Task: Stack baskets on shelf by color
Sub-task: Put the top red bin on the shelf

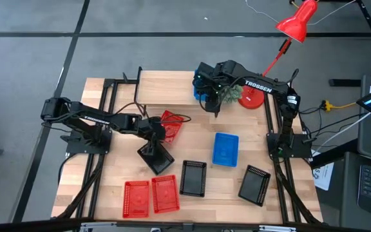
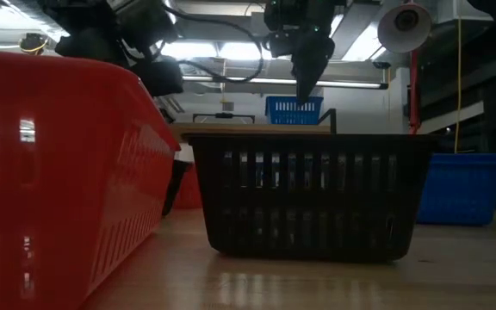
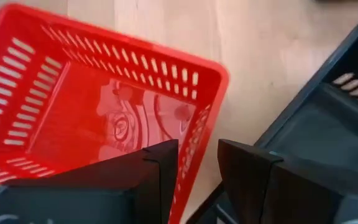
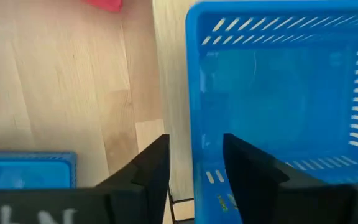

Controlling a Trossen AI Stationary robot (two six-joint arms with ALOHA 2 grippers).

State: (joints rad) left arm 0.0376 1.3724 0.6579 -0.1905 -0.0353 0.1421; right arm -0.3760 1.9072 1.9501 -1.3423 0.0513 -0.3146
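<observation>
My left gripper is part open around the wall of a red basket at the table's middle left, beside a black basket. My right gripper is open just above a blue basket that stands on the wooden shelf at the far side. Its fingers stand either side of that basket's wall, and in the low view its tips hang just over the basket. On the table lie a second blue basket, two red baskets and two more black baskets. My left gripper has the red basket's side wall near a corner between its fingers, one finger inside the basket and one outside. The fingers come from above, pointing down. The basket sits tilted; whether it is clear of the table I cannot tell.
A red desk lamp stands with its round base on the table to the right of the shelf, next to a small green thing. The black basket lies close against the tilted red one. Bare wood shows between the shelf and the front row of baskets.
</observation>
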